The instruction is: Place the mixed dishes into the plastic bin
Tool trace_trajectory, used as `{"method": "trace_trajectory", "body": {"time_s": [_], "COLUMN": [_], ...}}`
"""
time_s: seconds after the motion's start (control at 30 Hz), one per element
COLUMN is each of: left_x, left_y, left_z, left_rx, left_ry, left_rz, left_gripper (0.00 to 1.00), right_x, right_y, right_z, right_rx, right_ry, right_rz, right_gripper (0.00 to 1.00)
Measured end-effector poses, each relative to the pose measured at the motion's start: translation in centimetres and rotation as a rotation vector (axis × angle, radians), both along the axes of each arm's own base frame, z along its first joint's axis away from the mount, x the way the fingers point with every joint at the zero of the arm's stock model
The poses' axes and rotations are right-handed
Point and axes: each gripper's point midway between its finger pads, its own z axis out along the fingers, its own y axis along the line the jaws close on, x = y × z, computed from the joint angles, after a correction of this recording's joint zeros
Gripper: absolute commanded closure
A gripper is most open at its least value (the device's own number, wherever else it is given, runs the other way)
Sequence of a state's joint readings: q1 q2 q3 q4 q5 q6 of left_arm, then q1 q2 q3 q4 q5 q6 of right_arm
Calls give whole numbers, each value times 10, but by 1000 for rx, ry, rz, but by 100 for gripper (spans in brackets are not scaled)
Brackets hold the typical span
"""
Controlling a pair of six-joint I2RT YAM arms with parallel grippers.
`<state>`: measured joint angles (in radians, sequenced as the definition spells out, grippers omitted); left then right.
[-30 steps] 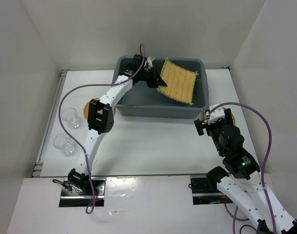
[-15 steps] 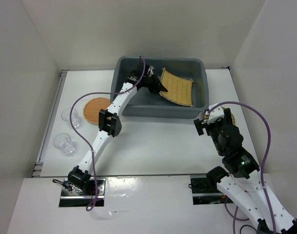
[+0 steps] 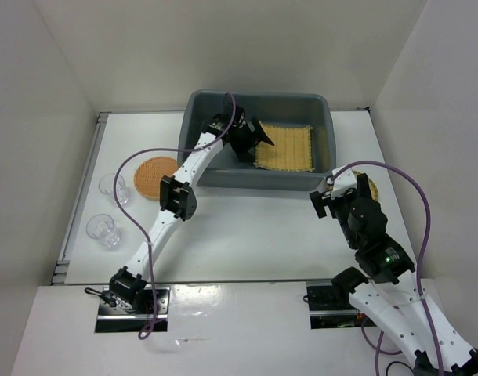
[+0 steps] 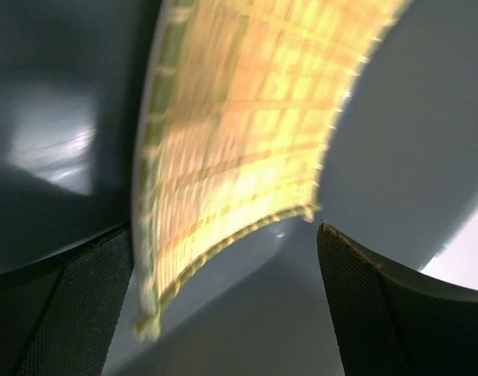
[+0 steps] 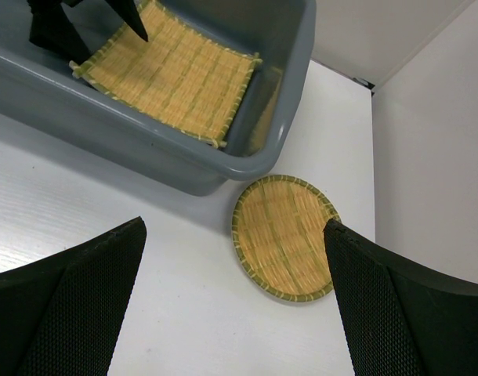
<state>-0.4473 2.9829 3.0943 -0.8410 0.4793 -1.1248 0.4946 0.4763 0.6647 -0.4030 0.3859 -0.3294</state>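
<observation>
Closest to the arm bases, on the left side of the white table (image 3: 247, 227), stand two small clear glass cups. One cup (image 3: 104, 229) is nearer and the other cup (image 3: 114, 188) is a bit farther back. They are close to each other but do not touch.

A little farther back lies the small round orange-brown disc (image 3: 154, 176). It is flat on the table, between the cups and the big bin.

On the right side, the right pincer (image 5: 233, 225) hangs over the table. Its two fingers are spread wide and there is nothing between them. Just below it lies the round straw-coloured disc (image 5: 286, 235). It is flat on the table, right beside the bin's near right corner, outside the bin.

Farther back sits the grey-blue plastic bin (image 3: 262, 95). The square yellow mat (image 3: 286, 147) lies flat on the bottom of the bin, in its right half.

The left arm reaches all the way into the bin. The left pincer (image 3: 251, 141) is over the left edge of the mat. Its fingers are wide apart and they hold nothing. In the left wrist view the mat (image 4: 239, 133) looks blurry, and it lies beyond the two open fingers, not pinched by them.
</observation>
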Motion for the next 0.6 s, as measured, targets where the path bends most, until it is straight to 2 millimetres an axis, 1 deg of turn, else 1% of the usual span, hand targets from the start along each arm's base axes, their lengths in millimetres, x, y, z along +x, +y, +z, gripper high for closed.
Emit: {"method": "trace_trajectory", "body": {"time_s": [0.07,0.1,0.13,0.2,0.23,0.3,0.37,0.4,0.47,0.53,0.57,0.6], "left_x": [-3,-3,-3,-4,-5,-8,-17,-25,-43,-63,-74,-81], "left_y": [5,8,12,18,22,36,53,63,87,111,120,130], "left_z": [1,7,15,44,66,119,174,204,259,301,317,325], "left_rx": [48,72,91,132,152,203,251,279,335,396,425,457], "left_ry": [-2,-15,-35,-109,-159,-283,-416,-486,-615,-712,-746,-761], "left_rz": [10,19,22,27,30,46,54,62,83,102,107,113], "left_gripper": [1,1,1,1,1,1,1,0,0,0,0,0], "right_x": [1,1,2,4,5,7,10,13,22,36,44,52], "right_y": [0,0,1,2,2,0,-5,-9,-18,-32,-42,-56], "right_z": [-1,-2,-3,-7,-9,-11,-6,0,18,39,45,50], "right_rx": [-3,-4,-3,0,2,1,5,7,22,46,52,65], "right_ry": [4,8,14,30,41,69,94,106,119,125,141,160], "right_rz": [-2,-3,-4,-6,-9,-24,-56,-78,-131,-187,-218,-255], "right_gripper": [2,2,2,2,2,2,2,2,2,2,2,2]}}
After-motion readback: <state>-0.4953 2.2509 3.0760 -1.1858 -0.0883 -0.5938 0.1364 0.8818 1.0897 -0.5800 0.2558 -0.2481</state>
